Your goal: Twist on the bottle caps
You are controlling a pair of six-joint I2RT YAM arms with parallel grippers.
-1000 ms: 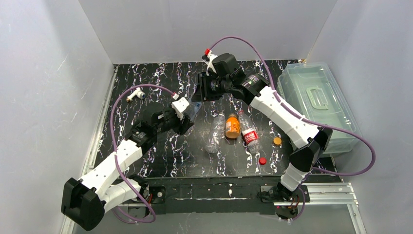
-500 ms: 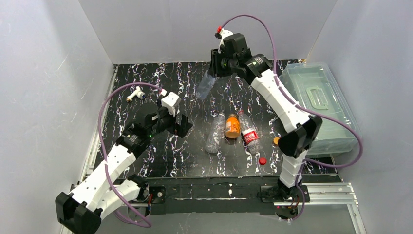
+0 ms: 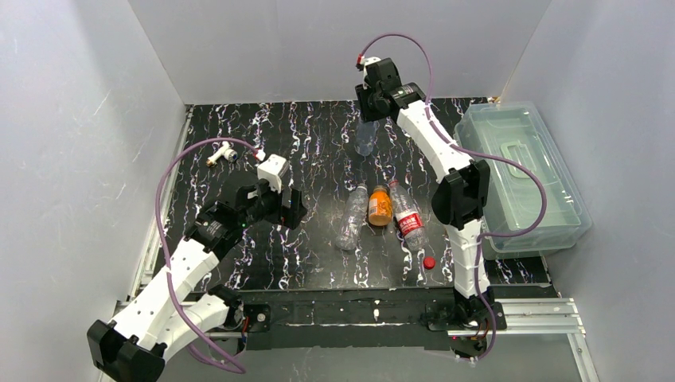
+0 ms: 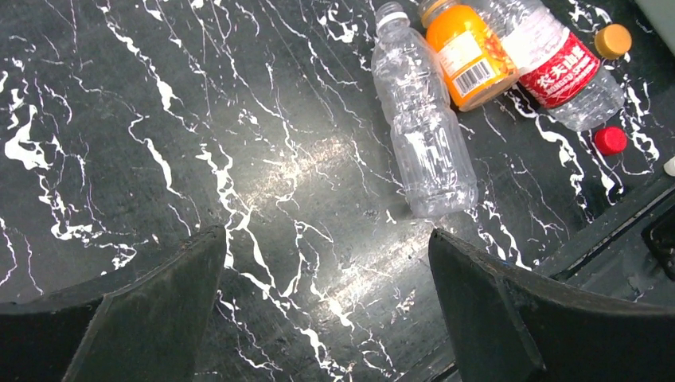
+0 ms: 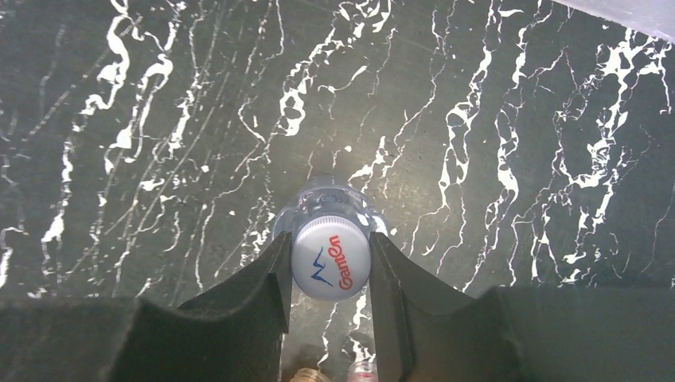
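The right fingers (image 5: 259, 298) are pinched tight on a white cap (image 5: 330, 259). The cap sits on top of a see-through bottle (image 3: 366, 137). The bottle hangs straight down from the cap, far behind the orange bottle (image 3: 380, 207). I cannot tell if its bottom touches the tabletop (image 3: 239, 127).

The left fingers (image 4: 151, 302) are spread wide with nothing in them. They hover to the left of the orange bottle.

I think the step now is to finish this bottle and stand it up. It is held only by its cap, so a twist may just spin the whole bottle and not tighten anything. It would help to press the bottom flat on the tabletop first, or let the left fingers hold the body. The bottle looks empty and light, so it could tip over easily. The right fingers should go down slowly and straight, open only when the bottle stands flat, and then lift straight up.

There is more to do. The orange bottle lies on its side with another bottle close on each side, and their tops look open. A red cap (image 3: 429, 263) lies in front of the orange bottle and to its right. An orange cap (image 4: 613, 40) lies farther to the right.
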